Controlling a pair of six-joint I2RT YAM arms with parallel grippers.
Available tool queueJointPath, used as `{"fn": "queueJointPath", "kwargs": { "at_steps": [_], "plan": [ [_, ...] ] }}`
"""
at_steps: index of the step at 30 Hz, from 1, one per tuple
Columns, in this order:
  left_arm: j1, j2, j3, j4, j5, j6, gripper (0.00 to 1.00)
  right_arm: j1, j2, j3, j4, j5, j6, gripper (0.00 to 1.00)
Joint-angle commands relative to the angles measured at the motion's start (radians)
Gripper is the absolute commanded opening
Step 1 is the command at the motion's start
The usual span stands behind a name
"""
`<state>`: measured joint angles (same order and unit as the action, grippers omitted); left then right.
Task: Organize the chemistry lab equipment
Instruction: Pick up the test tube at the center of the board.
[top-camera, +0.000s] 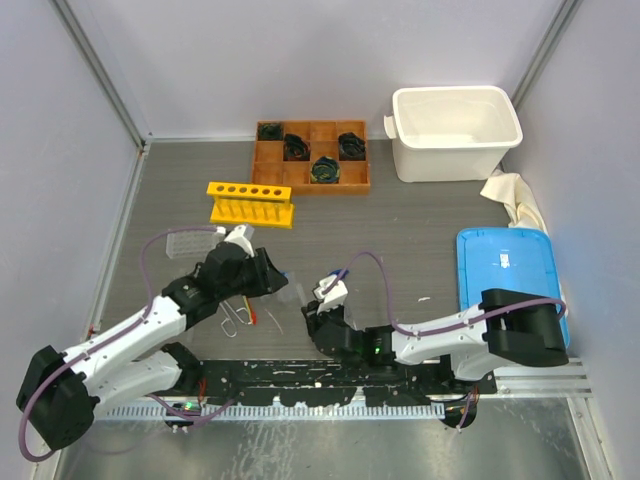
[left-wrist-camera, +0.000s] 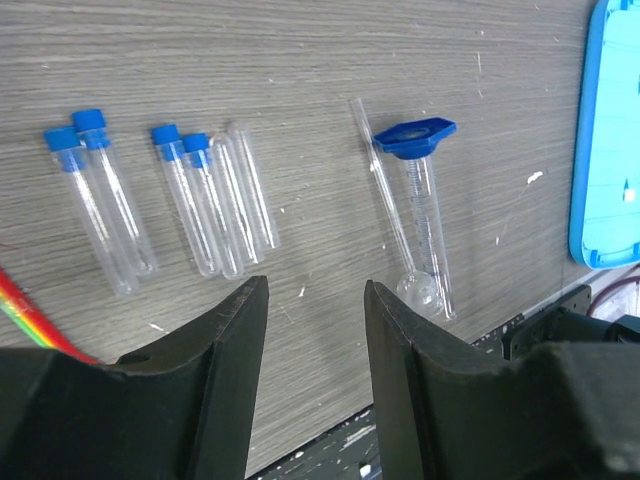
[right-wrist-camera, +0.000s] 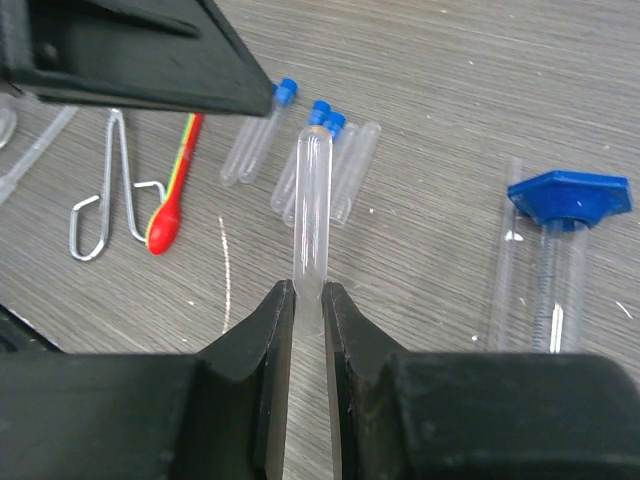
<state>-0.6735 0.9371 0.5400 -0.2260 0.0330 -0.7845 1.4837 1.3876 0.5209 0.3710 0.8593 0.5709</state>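
Standing by, I saw the left gripper (left-wrist-camera: 315, 290) hanging empty, jaws parted; beyond its tips lay four blue-capped test tubes (left-wrist-camera: 200, 220). The right gripper (right-wrist-camera: 308, 295) pinched one clear tube (right-wrist-camera: 312, 200). Left of those jaws lay one metal tongs (right-wrist-camera: 115, 190) and one red-orange stick (right-wrist-camera: 175, 190); to the right, one blue-based cylinder (right-wrist-camera: 560, 270).

Seen from above, a white plastic bin (top-camera: 455, 132) sits at upper right, with a brown wooden compartment tray (top-camera: 310, 157) to its left. A yellow six-hole tube rack (top-camera: 250, 203) stands just below the tray. A flat blue plastic lid (top-camera: 510, 270) lies at the right edge.

In the right wrist view, small clear blue-capped test tubes (right-wrist-camera: 330, 160) lie side by side at centre. Metal wire tongs (right-wrist-camera: 105, 190) and a thin red-orange stick (right-wrist-camera: 175, 190) lie to their left. A clear blue-based measuring cylinder (right-wrist-camera: 560, 250) lies on its side at right.
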Motion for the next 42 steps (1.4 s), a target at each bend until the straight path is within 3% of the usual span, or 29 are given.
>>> {"fn": "queueJointPath", "kwargs": {
  "at_steps": [1, 14, 27, 42],
  "plan": [
    [-0.044, 0.014, 0.034, 0.095, 0.007, -0.025, 0.45, 0.007, 0.019, 0.047, 0.124, -0.016, -0.054, 0.01],
    [-0.085, 0.005, 0.039, 0.105, -0.018, -0.029, 0.45, 0.015, 0.067, 0.089, 0.134, -0.044, -0.076, 0.01],
    [-0.091, -0.040, 0.034, 0.082, -0.058, -0.029, 0.44, 0.030, 0.006, 0.043, 0.018, 0.088, 0.018, 0.01],
    [-0.135, -0.027, 0.047, 0.098, -0.070, -0.043, 0.44, 0.031, 0.046, 0.085, 0.043, 0.067, -0.022, 0.01]
  ]
}}
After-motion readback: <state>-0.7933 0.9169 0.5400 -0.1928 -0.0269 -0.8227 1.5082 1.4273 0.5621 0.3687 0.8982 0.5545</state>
